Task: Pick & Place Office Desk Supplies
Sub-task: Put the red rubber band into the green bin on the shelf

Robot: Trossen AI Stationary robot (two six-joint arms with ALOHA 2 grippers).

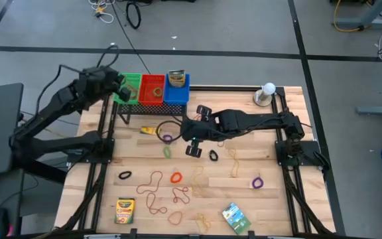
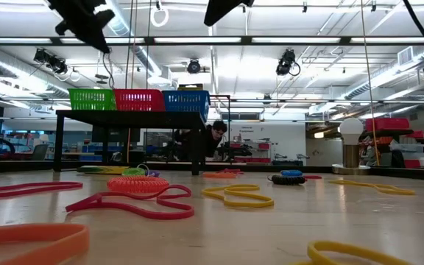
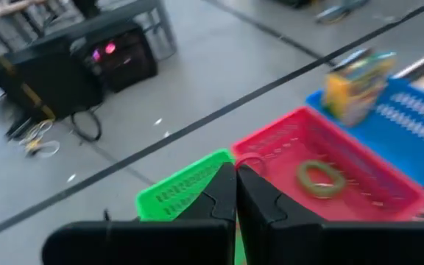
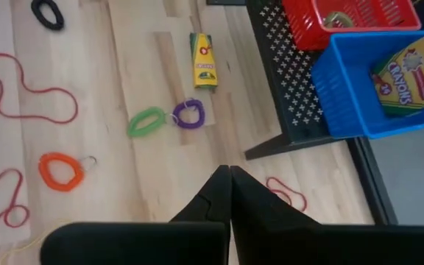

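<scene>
Three baskets stand on the black rack (image 1: 152,106) at the table's far side: green (image 1: 131,85), red (image 1: 152,87) and blue (image 1: 178,93). The blue one holds a crayon box (image 1: 176,78), the red one a greenish loop (image 3: 320,177). My left gripper (image 3: 235,193) is shut and hangs over the green basket (image 3: 186,185). My right gripper (image 4: 229,188) is shut and empty above the table's middle, near the rack's leg. Past it lie a crayon box (image 4: 203,59), a purple loop (image 4: 188,114) and a green loop (image 4: 146,121) on the wood.
Many loops lie loose on the table: orange (image 1: 176,177), black (image 1: 124,176), purple (image 1: 256,182), red bands (image 1: 152,192). A crayon box (image 1: 125,210) and a green packet (image 1: 235,216) lie near the front edge. A white ball on a base (image 1: 266,93) stands far right.
</scene>
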